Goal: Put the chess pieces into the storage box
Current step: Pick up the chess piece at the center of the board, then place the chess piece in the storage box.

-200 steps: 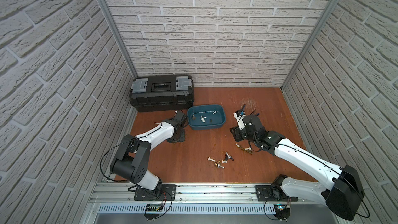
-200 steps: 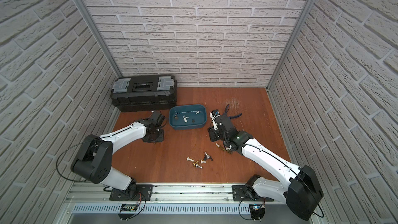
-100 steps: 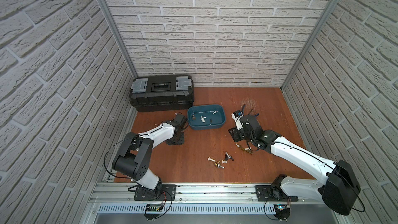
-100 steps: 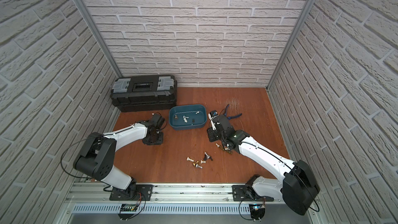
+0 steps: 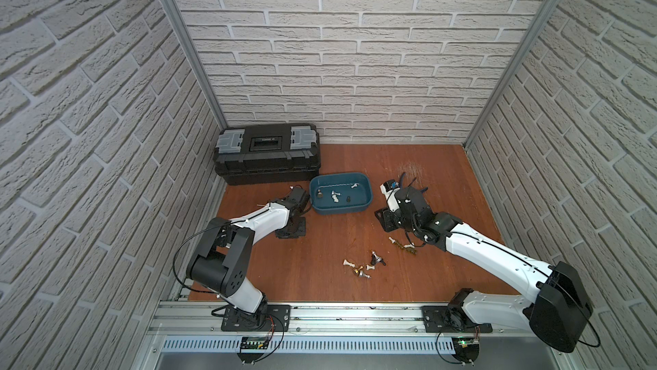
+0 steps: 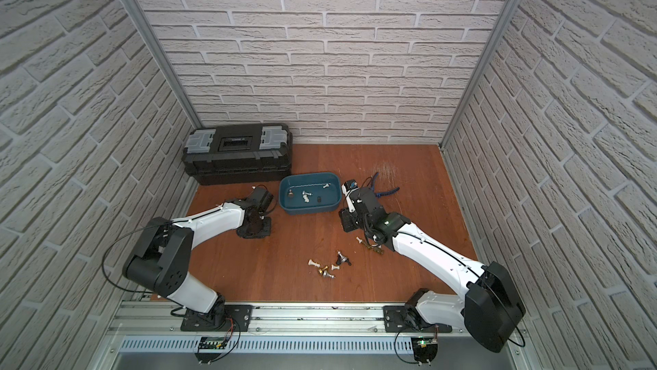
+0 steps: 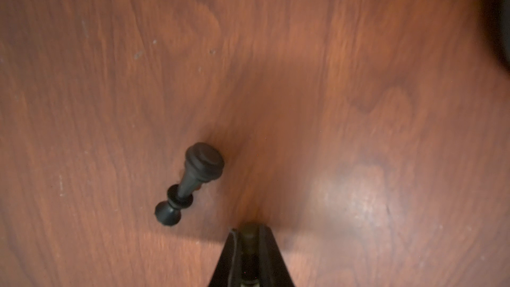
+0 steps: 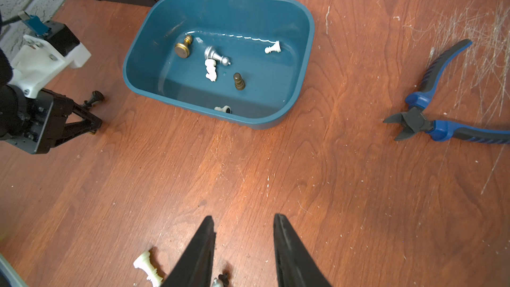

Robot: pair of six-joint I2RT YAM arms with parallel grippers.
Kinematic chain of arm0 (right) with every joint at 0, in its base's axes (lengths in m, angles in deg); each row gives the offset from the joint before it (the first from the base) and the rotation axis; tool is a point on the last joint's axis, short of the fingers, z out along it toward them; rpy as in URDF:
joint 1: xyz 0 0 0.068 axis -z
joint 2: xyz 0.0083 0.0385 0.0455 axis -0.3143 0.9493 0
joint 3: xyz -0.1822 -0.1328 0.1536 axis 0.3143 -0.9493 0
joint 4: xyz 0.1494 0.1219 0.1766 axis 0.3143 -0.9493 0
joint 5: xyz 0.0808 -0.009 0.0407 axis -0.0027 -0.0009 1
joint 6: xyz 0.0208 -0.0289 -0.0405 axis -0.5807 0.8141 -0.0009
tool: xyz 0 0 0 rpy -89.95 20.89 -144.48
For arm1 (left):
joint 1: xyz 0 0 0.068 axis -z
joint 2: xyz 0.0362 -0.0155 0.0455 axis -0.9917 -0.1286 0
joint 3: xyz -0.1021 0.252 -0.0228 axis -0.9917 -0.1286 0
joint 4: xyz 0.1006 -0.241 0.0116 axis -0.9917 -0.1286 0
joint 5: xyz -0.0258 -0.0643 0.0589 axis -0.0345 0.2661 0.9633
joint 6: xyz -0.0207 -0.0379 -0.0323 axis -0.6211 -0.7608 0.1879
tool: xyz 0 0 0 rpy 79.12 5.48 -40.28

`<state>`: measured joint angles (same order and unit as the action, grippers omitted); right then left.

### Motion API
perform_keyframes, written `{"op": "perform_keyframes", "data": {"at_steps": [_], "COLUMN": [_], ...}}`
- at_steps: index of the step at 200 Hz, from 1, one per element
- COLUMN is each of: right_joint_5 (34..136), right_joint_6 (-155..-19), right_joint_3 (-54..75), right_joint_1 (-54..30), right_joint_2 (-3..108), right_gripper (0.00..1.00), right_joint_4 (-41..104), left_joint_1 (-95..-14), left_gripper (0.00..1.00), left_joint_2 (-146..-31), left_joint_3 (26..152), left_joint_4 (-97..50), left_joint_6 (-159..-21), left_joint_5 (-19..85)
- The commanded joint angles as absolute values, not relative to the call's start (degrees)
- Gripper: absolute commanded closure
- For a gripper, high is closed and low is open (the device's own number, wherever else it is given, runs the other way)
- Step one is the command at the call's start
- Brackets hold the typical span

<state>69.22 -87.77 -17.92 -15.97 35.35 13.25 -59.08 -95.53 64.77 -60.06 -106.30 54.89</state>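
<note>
The teal storage box (image 8: 311,31) is sitting open. Some small chess pieces (image 8: 216,55) are lying inside it, and others are lying outside.

- A black chess piece (image 7: 190,183) lies on its side on the reddish wooden bench (image 7: 358,78), with its round base tipped up toward the camera.
- The left gripper (image 7: 249,231) has its two dark fingers (image 7: 265,247) pressed together on a small dark piece (image 7: 249,240), whose rounded knob shows between the tips.
- The lying piece is just beside those tips, not touching them.
</note>
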Motion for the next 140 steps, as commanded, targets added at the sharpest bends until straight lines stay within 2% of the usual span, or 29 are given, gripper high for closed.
{"op": "perform_keyframes", "data": {"at_steps": [1, 72, 140], "right_joint_5": [69.13, 66.50, 66.22], "right_joint_6": [-87.64, -86.54, -84.56], "right_joint_3": [-17.14, -18.04, -18.45], "right_joint_1": [-15.79, -15.78, -15.78], "right_joint_2": [34.61, 29.61, 23.04], "right_gripper": [0.61, 0.61, 0.60], "right_joint_4": [14.86, 13.91, 12.49], "left_joint_1": [-57.96, -52.27, -52.20], "left_gripper": [1.00, 1.00, 1.00], "left_joint_2": [-95.75, -93.61, -104.45], "left_joint_3": [65.49, 78.46, 103.77], "left_joint_4": [-60.32, -65.29, -69.85], "left_joint_6": [-106.08, -104.29, -97.84], "left_joint_5": [53.15, 54.74, 58.46]}}
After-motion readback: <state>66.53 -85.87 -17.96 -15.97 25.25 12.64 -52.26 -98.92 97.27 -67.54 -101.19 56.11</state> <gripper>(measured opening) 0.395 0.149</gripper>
